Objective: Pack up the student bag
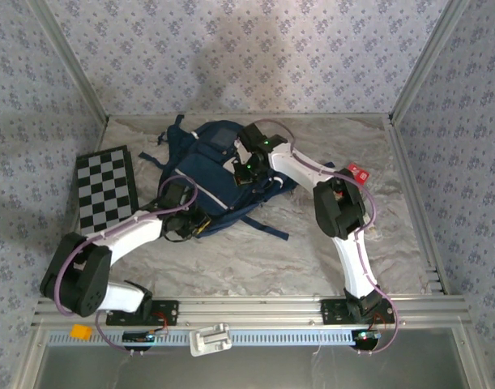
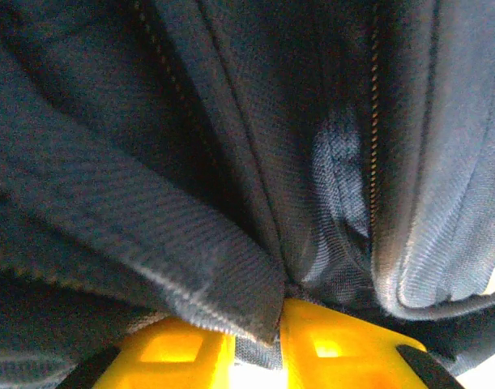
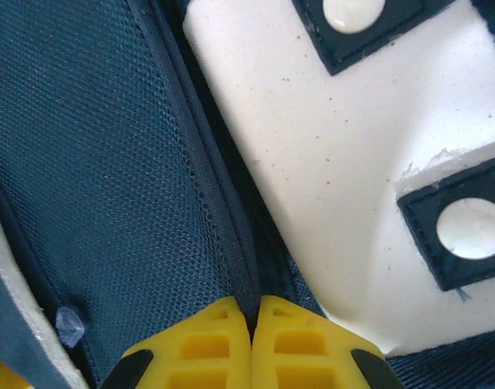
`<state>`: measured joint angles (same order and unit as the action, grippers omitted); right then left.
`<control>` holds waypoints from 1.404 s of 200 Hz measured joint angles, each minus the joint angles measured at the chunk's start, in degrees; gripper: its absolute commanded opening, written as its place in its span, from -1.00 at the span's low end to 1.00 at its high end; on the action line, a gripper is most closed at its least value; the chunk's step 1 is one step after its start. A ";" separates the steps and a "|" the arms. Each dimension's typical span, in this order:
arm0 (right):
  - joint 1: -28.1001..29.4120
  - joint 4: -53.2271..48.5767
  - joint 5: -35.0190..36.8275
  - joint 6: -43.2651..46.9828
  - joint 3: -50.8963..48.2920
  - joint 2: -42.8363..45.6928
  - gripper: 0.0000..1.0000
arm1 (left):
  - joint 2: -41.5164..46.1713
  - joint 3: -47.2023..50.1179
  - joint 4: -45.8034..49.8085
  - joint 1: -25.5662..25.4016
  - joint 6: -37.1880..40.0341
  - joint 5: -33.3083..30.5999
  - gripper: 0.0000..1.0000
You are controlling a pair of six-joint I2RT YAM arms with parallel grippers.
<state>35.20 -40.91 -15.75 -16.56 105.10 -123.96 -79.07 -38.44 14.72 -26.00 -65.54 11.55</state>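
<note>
My left gripper (image 2: pixel 258 344) pinches a thick twill fold of the student bag (image 2: pixel 150 235), which spreads toward twelve o'clock. My right gripper (image 3: pixel 251 324) is pressed closed, tips against its ridged mesh seam, with the smooth white patch (image 3: pixel 336 162) at two o'clock.

Student bag (image 1: pixel 215 174) lies on the table (image 1: pixel 312 251), toward the back; checkerboard (image 1: pixel 106 188) lies left of it. My left gripper (image 1: pixel 192 229) meets its near edge, my right gripper (image 1: pixel 245 172) its top.
</note>
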 measured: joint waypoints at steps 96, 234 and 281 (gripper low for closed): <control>0.66 20.15 0.46 -24.87 -23.74 19.17 -1.00 | -12.70 -14.08 1.57 9.70 12.79 0.90 -0.60; 3.72 24.04 4.02 -36.61 -23.87 19.63 -1.00 | 14.21 -7.69 6.25 -12.55 17.90 -14.36 0.64; 3.72 24.50 3.80 -38.16 -23.87 19.63 -1.00 | 10.86 -7.37 6.38 -24.02 17.31 -25.94 0.94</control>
<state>38.92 -16.40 -11.94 -54.72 81.23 -104.33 -68.20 -45.80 21.10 -50.02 -48.23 -14.39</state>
